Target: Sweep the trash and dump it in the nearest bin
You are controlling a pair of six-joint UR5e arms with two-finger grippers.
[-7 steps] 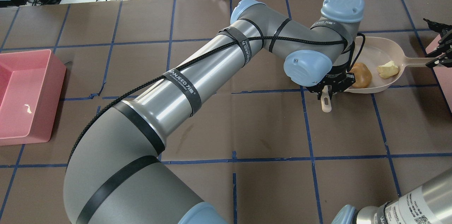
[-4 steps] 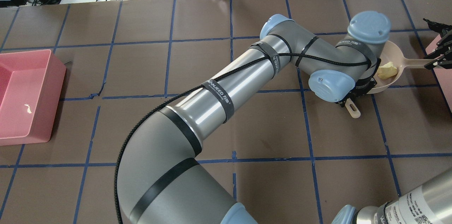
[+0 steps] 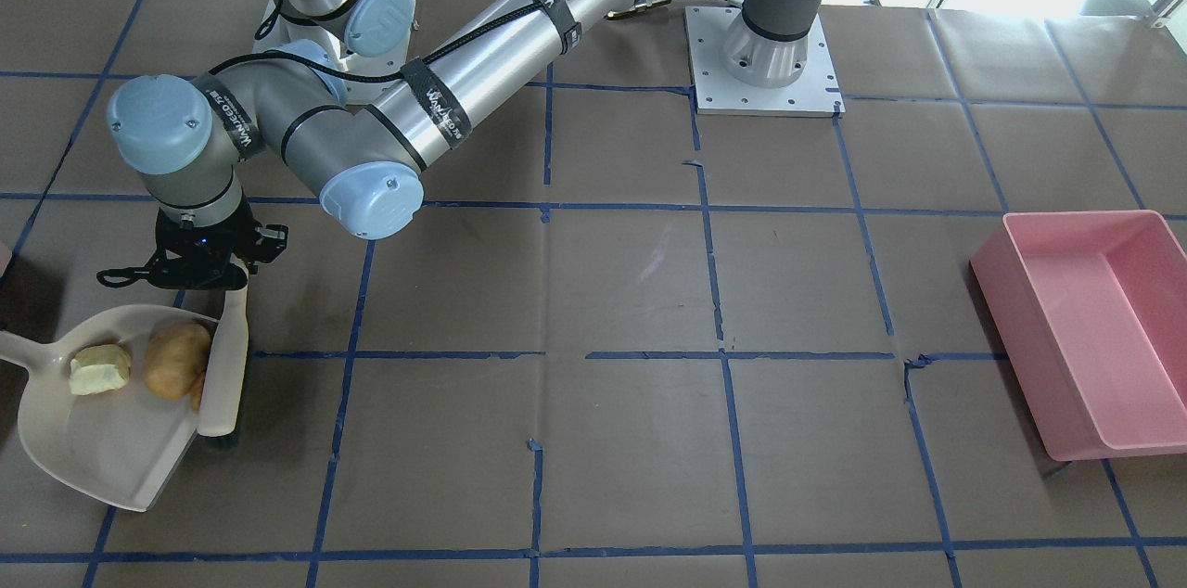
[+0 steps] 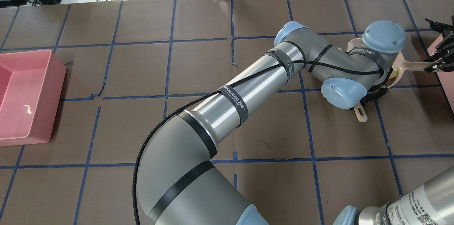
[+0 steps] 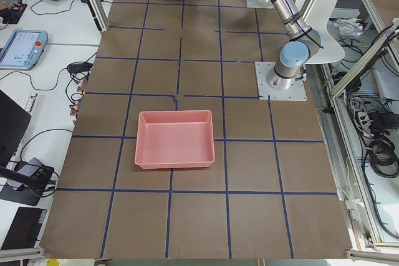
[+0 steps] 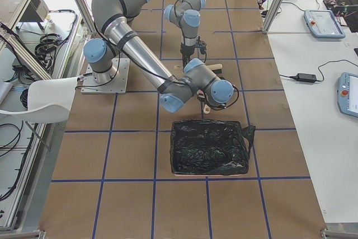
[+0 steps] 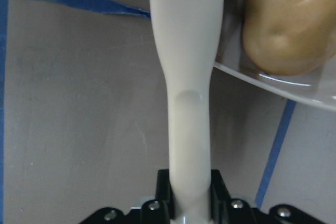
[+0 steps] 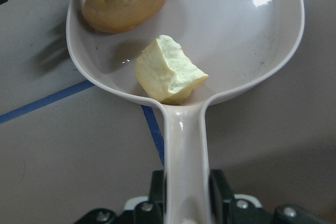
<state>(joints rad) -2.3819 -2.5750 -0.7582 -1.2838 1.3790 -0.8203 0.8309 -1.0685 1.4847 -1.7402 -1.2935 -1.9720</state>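
Front-facing view: the left gripper point(image 3: 199, 265) is clamped on the cream plastic brush point(image 3: 225, 365), whose head rests at the mouth of the cream plastic dustpan point(image 3: 102, 467). The orange-tan potato-shaped lump point(image 3: 176, 360) and a pale yellow-green chunk point(image 3: 100, 369) lie inside.

Right wrist view: the right gripper point(image 8: 185, 192) grasps the pan handle.

Right side view: the black-lined bin point(image 6: 210, 146) stands nearest.

We judge sweeping nearly complete. Next, lift the pan level, then tip it over that bin.

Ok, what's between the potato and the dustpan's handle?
A pale yellow-green chunk, lying in the pan at the handle end; the right wrist view shows it.
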